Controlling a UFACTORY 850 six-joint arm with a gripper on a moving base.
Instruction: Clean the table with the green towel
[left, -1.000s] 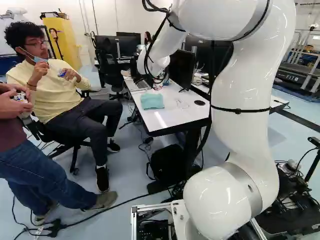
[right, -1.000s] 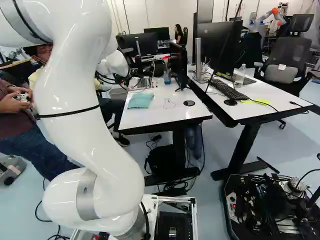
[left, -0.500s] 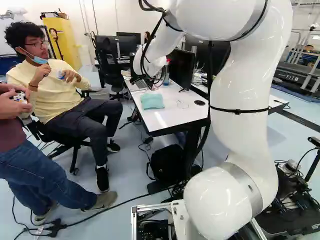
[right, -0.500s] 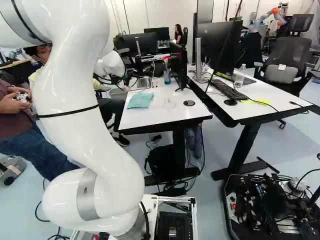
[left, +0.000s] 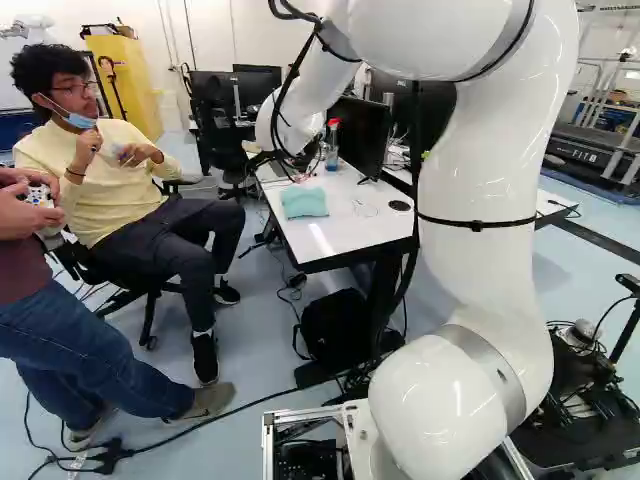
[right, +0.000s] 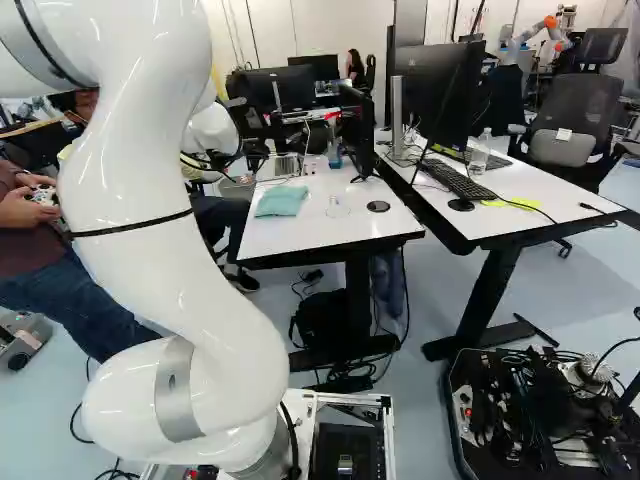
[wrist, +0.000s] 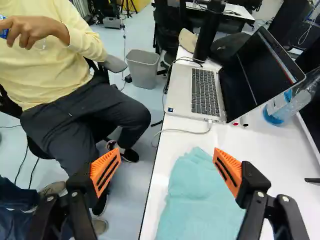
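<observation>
The right base view shows a keyboard (right: 462, 182) that the arm (left: 480, 180) hides in the left base view. The tool (left: 299, 170) hangs spread wide, holding only air; the green towel (left: 304, 203) lies along the counter's (left: 330, 242) left edge.

White wall (right: 340, 25) at back; pale blue-grey floor (right: 590, 290); yellow cabinet (left: 140, 70) at left of left base view; white counter (right: 300, 230), dark edge, glare streak on top; second white desk (right: 490, 225) beside it, black legs; mesh-backed chair (right: 575, 100) beyond that desk; grey bin (wrist: 143, 70) near counter.
</observation>
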